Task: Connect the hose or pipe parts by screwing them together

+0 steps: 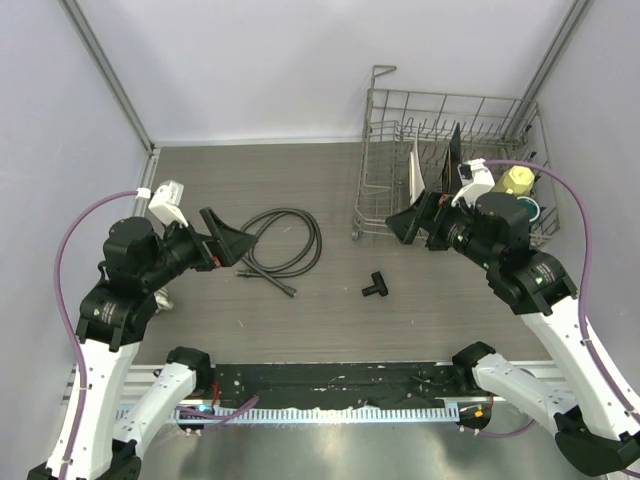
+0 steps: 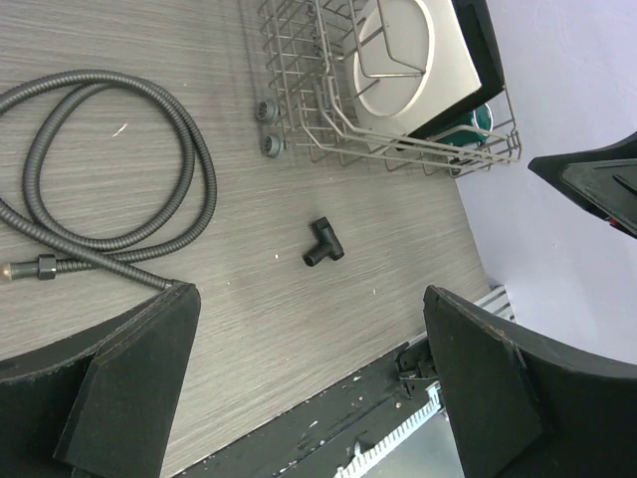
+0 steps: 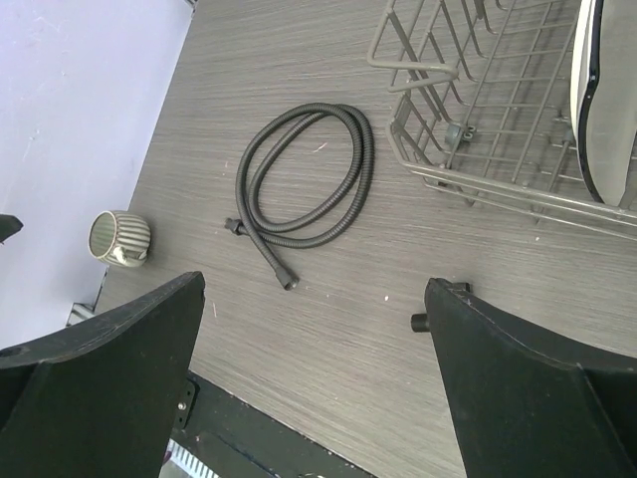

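Plainly, the left claw (image 1: pixel 228 243), spread and empty, hovers just beside the coiled hose (image 2: pixel 204 179); the right claw (image 1: pixel 415 222), likewise spread, is nearer the T-fitting (image 1: pixel 377 286).

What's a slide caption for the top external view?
Left end effector and right end effector open; hose and T-fitting lie apart, unjoined.

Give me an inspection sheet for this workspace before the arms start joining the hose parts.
Surface: grey wood-grain table, no spills seen.
Job's things: black hose coiled left of centre; T-shaped fitting lying apart from it.
Clutter: dish rack holding plates, far right; striped mug beside left arm.
Grippers: left pincer open, empty; right pincer open, empty.
Cables: purple cables loop off both arms, away from hose.
Surroundings: pale walls, metal frame posts.
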Controlling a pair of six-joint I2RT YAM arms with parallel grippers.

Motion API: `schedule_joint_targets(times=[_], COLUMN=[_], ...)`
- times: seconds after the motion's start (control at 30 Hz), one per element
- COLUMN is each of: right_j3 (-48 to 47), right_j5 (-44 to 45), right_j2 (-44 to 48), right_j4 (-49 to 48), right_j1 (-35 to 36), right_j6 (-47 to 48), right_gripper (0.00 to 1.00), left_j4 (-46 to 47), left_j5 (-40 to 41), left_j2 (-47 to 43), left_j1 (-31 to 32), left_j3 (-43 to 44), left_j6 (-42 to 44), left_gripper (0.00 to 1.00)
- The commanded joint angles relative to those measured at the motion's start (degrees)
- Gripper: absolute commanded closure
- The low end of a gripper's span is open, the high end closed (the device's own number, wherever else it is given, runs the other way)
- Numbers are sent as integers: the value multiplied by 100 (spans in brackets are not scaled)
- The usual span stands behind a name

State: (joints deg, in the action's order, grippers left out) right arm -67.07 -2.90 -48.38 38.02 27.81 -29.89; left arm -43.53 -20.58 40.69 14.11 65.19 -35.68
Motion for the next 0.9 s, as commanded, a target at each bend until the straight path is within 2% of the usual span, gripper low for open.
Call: schedule_joint_targets(times=[0.0,0.27,0.37,0.47,0.57,0.7,0.77,0.87], right_j3=[0,89,115,89,369,895,1203,2255], right_j5=[140,517,615,475,510,1010,906,711], right_j2=[83,233,206,127,180,136,372,602], right_j4=[-32,258,583,1005,1208,1778,1622,675], right_j1=[31,22,22,22,22,31,31,66], right_j6=[-35,-324,-491,-228,-299,-500,-727,-1262], right_gripper=[2,2,4,7,12,15,18,26], left_j4=[90,90,29,64,64,116,134,231], left_j5=[19,80,89,115,89,63,28,28], left_j2=[-52,-105,-105,-210,-280,-377,-482,-562], left_j1=[-22,-31,-31,-31,-22,-22,-22,-22], left_j3=[-15,-164,-243,-410,-586,-849,-937,-1200], left_j6=[105,149,219,263,325,360,378,360], left_gripper=[0,0,0,0,0,0,0,0])
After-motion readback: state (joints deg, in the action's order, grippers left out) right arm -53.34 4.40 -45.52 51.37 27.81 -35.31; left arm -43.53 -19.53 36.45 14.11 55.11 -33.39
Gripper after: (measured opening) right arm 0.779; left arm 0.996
